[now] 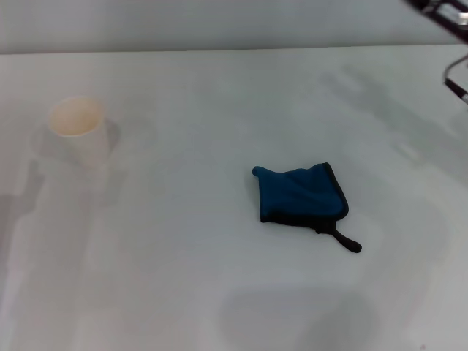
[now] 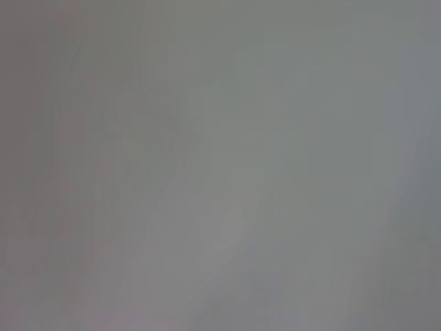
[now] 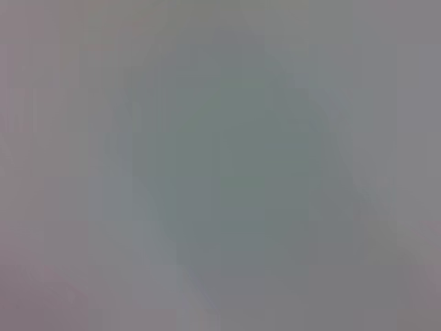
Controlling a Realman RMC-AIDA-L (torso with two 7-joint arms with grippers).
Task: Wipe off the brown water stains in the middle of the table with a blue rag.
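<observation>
The blue rag (image 1: pixel 300 194) lies crumpled on the white table (image 1: pixel 183 278), a little right of the middle, with its black loop tab pointing toward the front right. Nothing touches it. No brown water stains show in any view; the tabletop around the rag looks plain white. A dark piece of my right arm with its gripper (image 1: pixel 442 16) reaches in at the far right corner, high above the table and far from the rag. My left gripper is out of view. Both wrist views show only a featureless grey surface.
A white paper cup (image 1: pixel 79 128) with a beige inside stands upright at the far left. A thin dark cable loop (image 1: pixel 455 79) hangs at the right edge. The table's back edge runs along the top of the head view.
</observation>
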